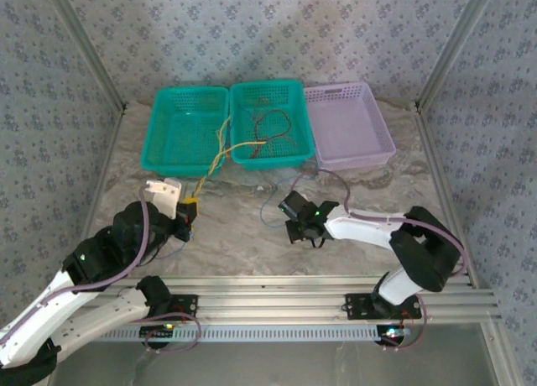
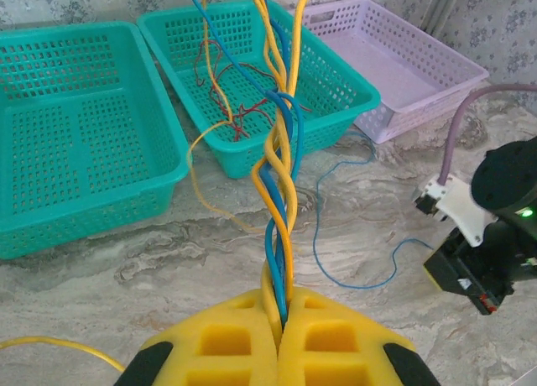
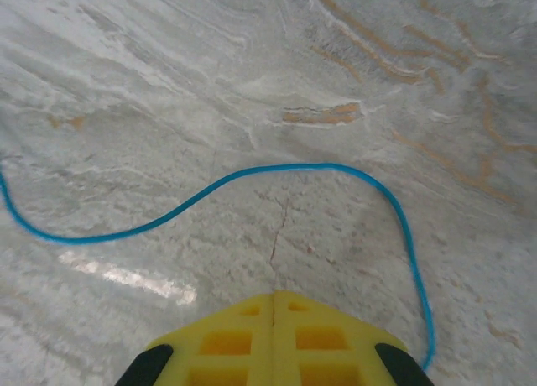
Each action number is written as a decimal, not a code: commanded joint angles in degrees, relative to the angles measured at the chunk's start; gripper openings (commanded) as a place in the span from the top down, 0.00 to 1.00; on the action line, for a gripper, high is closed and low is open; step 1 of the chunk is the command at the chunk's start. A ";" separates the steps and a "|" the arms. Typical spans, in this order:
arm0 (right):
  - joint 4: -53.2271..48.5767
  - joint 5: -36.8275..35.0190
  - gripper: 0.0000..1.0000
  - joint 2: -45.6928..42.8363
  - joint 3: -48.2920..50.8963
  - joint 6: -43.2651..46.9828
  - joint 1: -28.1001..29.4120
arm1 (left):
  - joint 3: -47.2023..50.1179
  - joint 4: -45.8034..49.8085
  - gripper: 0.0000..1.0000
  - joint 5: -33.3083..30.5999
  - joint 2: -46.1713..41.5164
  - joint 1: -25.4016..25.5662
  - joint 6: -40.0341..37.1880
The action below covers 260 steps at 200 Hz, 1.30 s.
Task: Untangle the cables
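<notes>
Cables (image 2: 281, 193) trailing from middle teal basket (image 1: 289, 162), red ones (image 2: 237, 117) inside

This seems to be a robot laboratory cell, not a home. The left arm (image 1: 92, 264) and the right arm (image 1: 428, 247) are bolted to an aluminium rail (image 1: 277, 298) at the edge of a marble-patterned table (image 1: 243, 235). Flower-patterned panels (image 1: 268, 33) in metal posts (image 1: 453, 46) enclose it on three sides.
</notes>
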State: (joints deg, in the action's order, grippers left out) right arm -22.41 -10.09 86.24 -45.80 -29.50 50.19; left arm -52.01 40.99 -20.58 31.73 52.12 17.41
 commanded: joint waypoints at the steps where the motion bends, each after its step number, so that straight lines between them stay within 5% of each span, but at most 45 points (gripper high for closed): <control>1: -5.66 -0.37 1.00 -8.30 -4.24 0.98 -0.26 | 0.06 -0.20 1.00 -0.16 0.08 -0.18 -0.44; 36: -14.30 0.87 1.00 -19.83 -15.08 4.92 -4.55 | -0.02 -0.30 1.00 -0.08 0.61 -0.26 -0.61; 80: -22.05 0.05 1.00 -22.92 -33.55 10.18 -7.49 | -0.02 -0.26 1.00 0.13 0.94 -0.27 -0.61; 126: -29.08 -0.09 1.00 -15.77 -57.83 16.14 -9.58 | -0.02 -0.23 1.00 0.41 1.90 -0.26 -0.59; 165: -39.09 -3.84 1.00 -2.79 -88.96 19.56 -12.39 | -0.02 -0.30 1.00 0.39 2.38 -0.35 -0.78; 212: -34.06 -12.72 1.00 5.27 -106.25 25.34 -12.58 | -0.15 -0.23 1.00 0.60 3.43 -0.35 -0.90; 260: -19.66 -20.85 1.00 6.23 -104.69 35.73 -15.52 | 0.04 -1.30 1.00 2.95 4.17 -0.35 -1.54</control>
State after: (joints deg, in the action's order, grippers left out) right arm -50.19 -25.41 91.26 -150.89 -1.06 37.08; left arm -51.99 40.93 -19.64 35.77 52.12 17.17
